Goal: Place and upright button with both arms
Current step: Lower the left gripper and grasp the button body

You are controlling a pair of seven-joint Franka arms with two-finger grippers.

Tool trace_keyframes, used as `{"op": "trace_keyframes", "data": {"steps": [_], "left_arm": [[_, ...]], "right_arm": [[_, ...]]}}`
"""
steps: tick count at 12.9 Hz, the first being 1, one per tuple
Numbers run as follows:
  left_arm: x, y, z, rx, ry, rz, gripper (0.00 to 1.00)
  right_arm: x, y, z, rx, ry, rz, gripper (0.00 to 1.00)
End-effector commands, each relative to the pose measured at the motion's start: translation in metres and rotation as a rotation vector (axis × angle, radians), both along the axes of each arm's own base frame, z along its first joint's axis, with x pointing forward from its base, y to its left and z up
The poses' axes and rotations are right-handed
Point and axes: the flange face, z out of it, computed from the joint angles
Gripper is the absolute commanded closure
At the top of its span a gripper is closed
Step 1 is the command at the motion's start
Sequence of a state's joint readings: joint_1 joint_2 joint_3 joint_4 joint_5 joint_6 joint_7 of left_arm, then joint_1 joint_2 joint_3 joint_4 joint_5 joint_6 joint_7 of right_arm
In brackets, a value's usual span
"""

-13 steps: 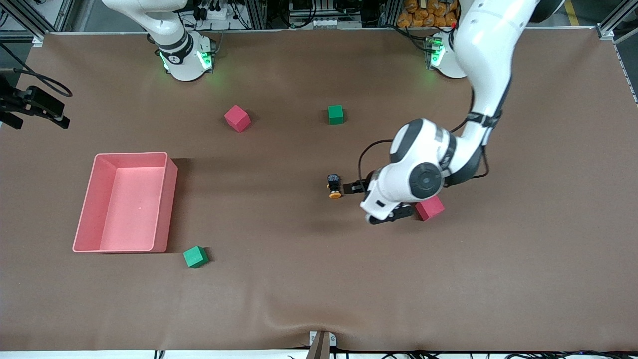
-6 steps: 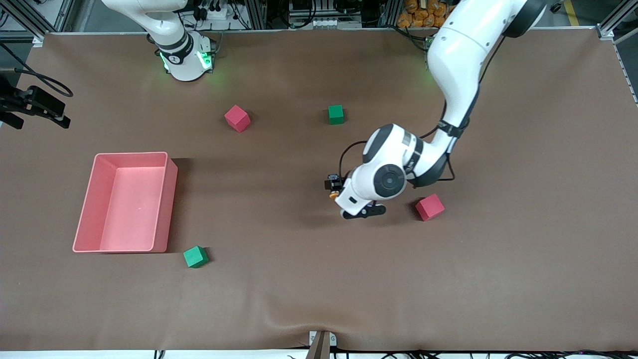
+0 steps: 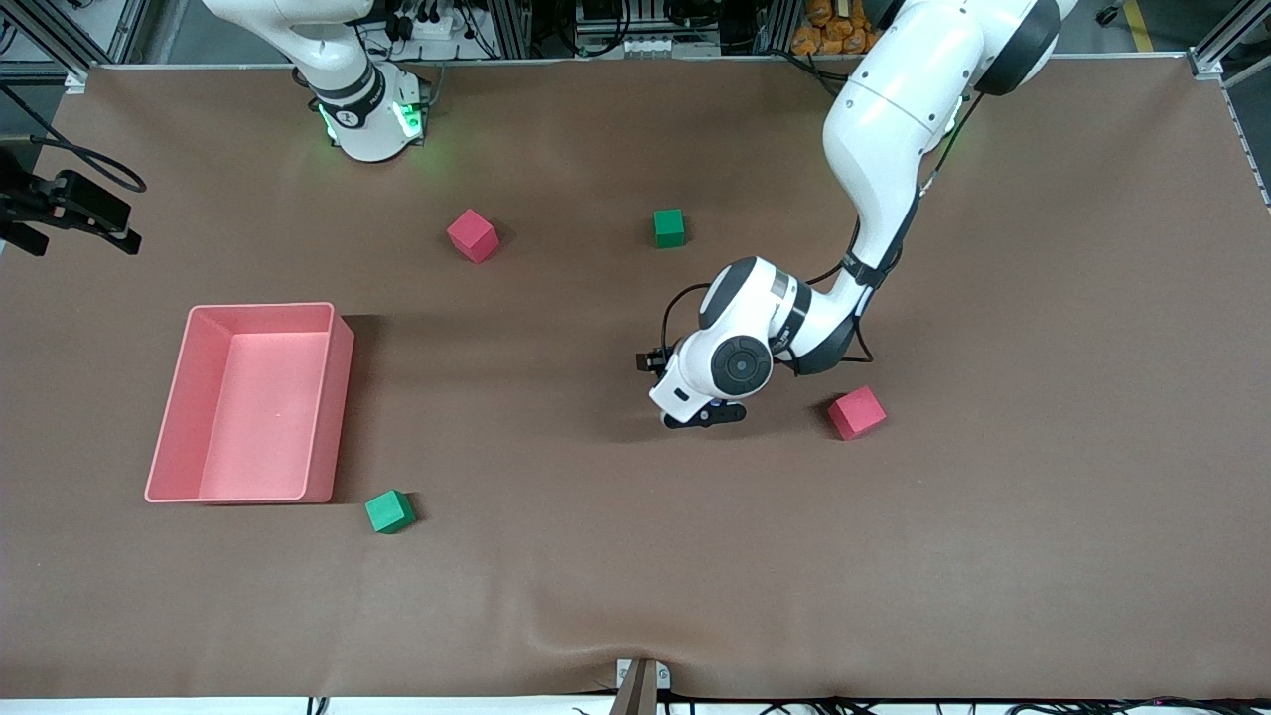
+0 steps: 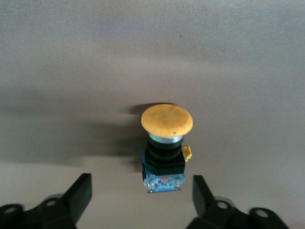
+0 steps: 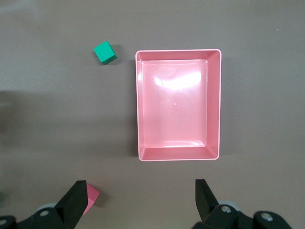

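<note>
Brown cloth, round-capped blocky button

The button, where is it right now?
The button lies on its side on the table mid-table, under the left claw, between its open fingers, with the pink cube its nearest neighbour.

1. In the front view the left arm's wrist hides the button and the left pincer.
2. The right wrist view cuts off the right pincer at its edge, and a pink cube shows only partly beside one finger.
</note>
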State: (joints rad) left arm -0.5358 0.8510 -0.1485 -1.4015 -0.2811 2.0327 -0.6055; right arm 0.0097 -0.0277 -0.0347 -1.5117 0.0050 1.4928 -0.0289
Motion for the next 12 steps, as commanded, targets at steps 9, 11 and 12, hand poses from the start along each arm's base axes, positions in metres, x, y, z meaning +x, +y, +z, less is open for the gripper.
{"op": "trace_keyframes", "data": {"steps": [9, 11, 12], "left_arm": [[0.0132, -0.0103, -0.0037, -0.03, -0.064, 0.031, 0.23], [0.0117, -0.0118, -0.0083, -0.024, -0.06, 0.044, 0.24], [0.0117, -0.0128, -0.0089, -0.023, -0.063, 0.053, 0.24]], "right_arm": [[0.0, -0.0048, 0.0052, -0.003, -0.006, -0.003, 0.0], [0.0, -0.0047, 0.0052, 0.005, -0.007, -0.005, 0.0], [0.0001, -0.0036, 0.0052, 0.008, -0.007, -0.006, 0.0]]}}
